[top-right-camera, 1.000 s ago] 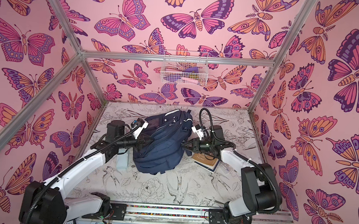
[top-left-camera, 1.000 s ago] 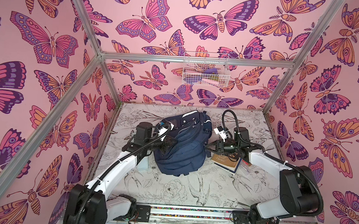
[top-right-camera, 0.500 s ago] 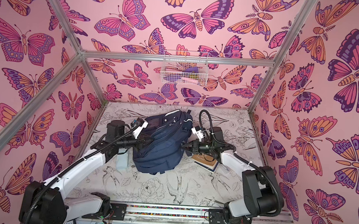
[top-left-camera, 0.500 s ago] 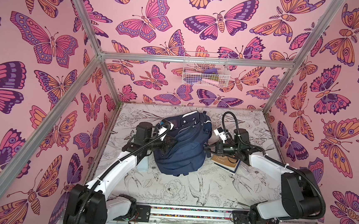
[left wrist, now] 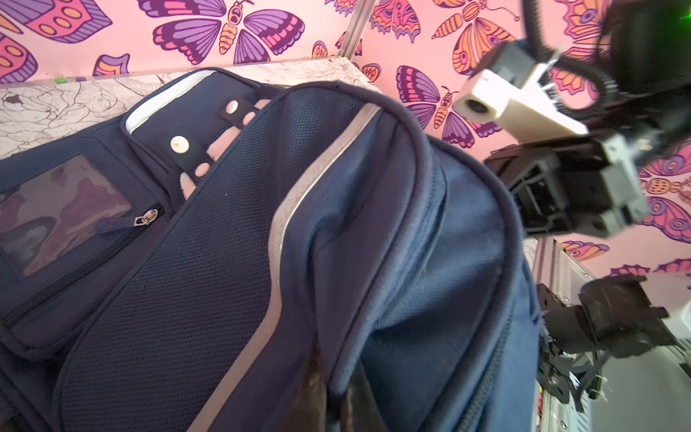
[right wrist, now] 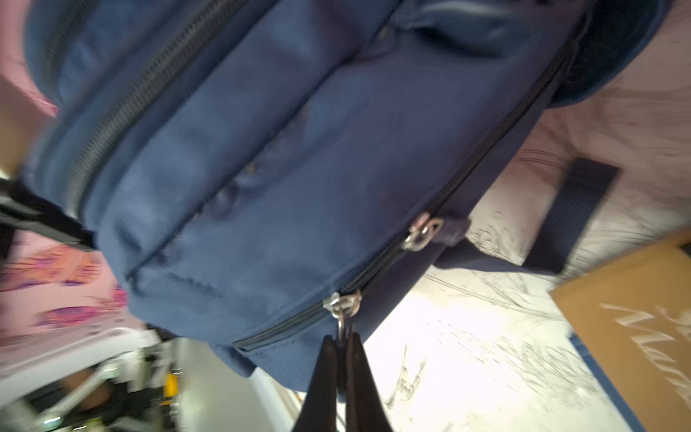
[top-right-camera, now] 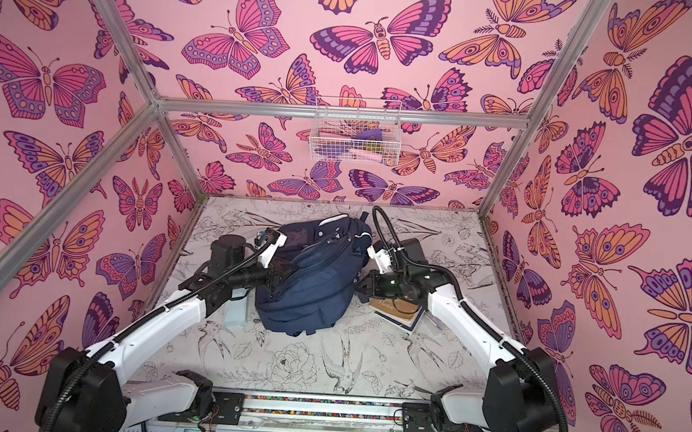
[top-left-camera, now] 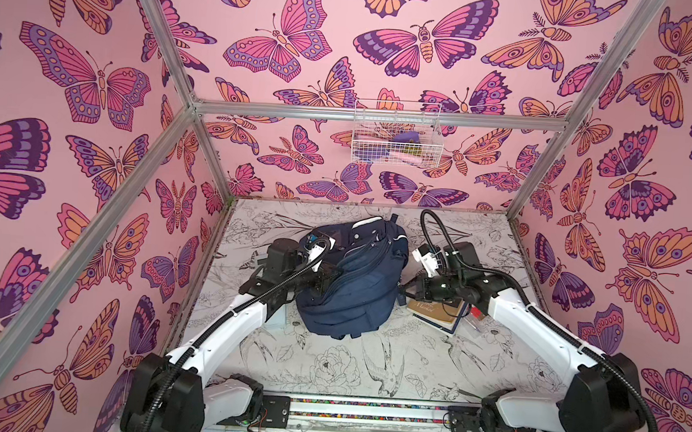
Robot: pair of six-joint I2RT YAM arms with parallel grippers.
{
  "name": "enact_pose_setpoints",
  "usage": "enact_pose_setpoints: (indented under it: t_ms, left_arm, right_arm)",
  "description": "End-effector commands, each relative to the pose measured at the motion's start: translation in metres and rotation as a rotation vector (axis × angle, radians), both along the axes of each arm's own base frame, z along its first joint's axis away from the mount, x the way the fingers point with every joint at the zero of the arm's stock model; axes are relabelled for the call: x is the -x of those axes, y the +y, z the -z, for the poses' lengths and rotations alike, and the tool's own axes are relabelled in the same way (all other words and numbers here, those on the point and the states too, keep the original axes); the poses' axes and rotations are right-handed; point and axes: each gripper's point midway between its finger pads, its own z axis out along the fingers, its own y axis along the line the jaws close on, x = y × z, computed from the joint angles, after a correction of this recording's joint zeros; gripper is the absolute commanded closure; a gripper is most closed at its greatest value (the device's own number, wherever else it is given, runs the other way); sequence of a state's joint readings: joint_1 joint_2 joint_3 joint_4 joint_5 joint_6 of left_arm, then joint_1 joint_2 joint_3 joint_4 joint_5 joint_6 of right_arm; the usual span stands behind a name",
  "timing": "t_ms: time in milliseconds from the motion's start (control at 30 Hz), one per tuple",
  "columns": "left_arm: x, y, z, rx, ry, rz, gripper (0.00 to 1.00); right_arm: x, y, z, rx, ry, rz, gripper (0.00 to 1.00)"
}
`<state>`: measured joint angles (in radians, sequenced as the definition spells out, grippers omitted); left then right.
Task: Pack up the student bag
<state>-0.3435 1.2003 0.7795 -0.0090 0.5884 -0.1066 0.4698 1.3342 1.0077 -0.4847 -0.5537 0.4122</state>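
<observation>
Your student bag [top-left-camera: 351, 292] lies in the middle of the table [top-left-camera: 325, 365]. Your right end effector [right wrist: 340, 338] pinches a zip pull [right wrist: 341, 318] on its side. Your left end effector [top-left-camera: 328, 280] is pressed together on the fabric of its other side.

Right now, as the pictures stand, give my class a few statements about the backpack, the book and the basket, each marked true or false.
1. The right gripper is pinching a zip pull on the backpack. True.
2. The brown book is inside the backpack. False: it lies on the table beside the backpack, under the right arm.
3. A wire basket hangs on the back wall. True.
4. The backpack hangs from the wire basket. False: it rests on the table between the two arms.
</observation>
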Motion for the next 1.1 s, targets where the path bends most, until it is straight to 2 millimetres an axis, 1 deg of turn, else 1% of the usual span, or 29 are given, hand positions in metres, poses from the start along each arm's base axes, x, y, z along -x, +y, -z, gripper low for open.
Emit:
enact_pose_setpoints:
  t_ms: [0, 100, 167, 233, 300, 333, 400, 467, 533, 567, 600, 633, 667, 700, 733, 800, 900, 1000, 1067]
  left_arm:
    - [-0.024, -0.003, -0.036, 0.025, -0.138, -0.093, 1.00]
    - [-0.027, -0.006, -0.040, 0.001, -0.162, -0.115, 1.00]
    - [-0.029, -0.011, -0.041, -0.017, -0.168, -0.121, 1.00]
    - [-0.028, -0.021, -0.038, -0.032, -0.164, -0.109, 1.00]
    - [-0.024, -0.035, -0.036, -0.037, -0.158, -0.081, 1.00]
    - [-0.026, -0.043, -0.024, -0.055, -0.132, -0.072, 1.00]
    - [-0.027, -0.055, -0.018, -0.053, -0.102, -0.069, 1.00]
    - [-0.031, -0.063, -0.011, -0.045, -0.066, -0.084, 1.00]
    - [-0.039, -0.068, -0.004, -0.040, -0.023, -0.105, 1.00]
    - [-0.040, -0.069, 0.001, -0.049, -0.004, -0.102, 1.00]
    - [-0.042, -0.069, 0.004, -0.068, 0.010, -0.103, 0.94]
    - [-0.042, -0.067, 0.007, -0.092, 0.025, -0.112, 0.83]
    - [-0.042, -0.063, 0.007, -0.112, 0.027, -0.123, 0.75]
    - [-0.040, -0.058, 0.009, -0.136, 0.024, -0.132, 0.58]
    - [-0.037, -0.052, 0.009, -0.156, 0.017, -0.138, 0.51]
    - [-0.026, -0.044, 0.010, -0.192, 0.001, -0.125, 0.45]
    - [-0.008, -0.031, 0.020, -0.269, 0.002, -0.088, 0.37]
    - [0.005, -0.023, 0.036, -0.339, 0.026, -0.045, 0.35]
    - [0.011, -0.021, 0.045, -0.369, 0.048, -0.020, 0.27]
  right_arm:
    - [0.021, -0.023, 0.009, 0.280, -0.037, -0.032, 1.00]
    - [0.031, -0.018, 0.002, 0.349, -0.040, -0.086, 1.00]
    - [0.038, -0.012, -0.003, 0.357, -0.046, -0.123, 1.00]
    - [0.049, -0.001, -0.009, 0.352, -0.047, -0.171, 1.00]
    - [0.059, 0.013, -0.011, 0.330, -0.038, -0.223, 1.00]
    - [0.064, 0.021, -0.011, 0.323, -0.034, -0.247, 1.00]
    - [0.071, 0.036, -0.008, 0.302, -0.019, -0.284, 1.00]
    - [0.075, 0.049, -0.007, 0.269, -0.015, -0.299, 1.00]
    - [0.072, 0.056, -0.008, 0.229, -0.020, -0.279, 1.00]
    - [0.069, 0.054, -0.008, 0.232, -0.033, -0.256, 1.00]
    - [0.063, 0.049, -0.007, 0.249, -0.047, -0.216, 1.00]
    - [0.057, 0.042, -0.005, 0.267, -0.054, -0.177, 1.00]
    - [0.053, 0.037, -0.005, 0.263, -0.050, -0.156, 1.00]
    - [0.049, 0.031, -0.004, 0.252, -0.040, -0.132, 1.00]
    - [0.046, 0.027, -0.003, 0.241, -0.033, -0.116, 1.00]
    - [0.042, 0.021, -0.002, 0.221, -0.028, -0.094, 1.00]
    - [0.040, 0.014, 0.001, 0.228, -0.028, -0.078, 1.00]
    - [0.039, 0.016, 0.001, 0.204, -0.023, -0.081, 1.00]
    - [0.038, 0.018, 0.001, 0.194, -0.019, -0.085, 1.00]
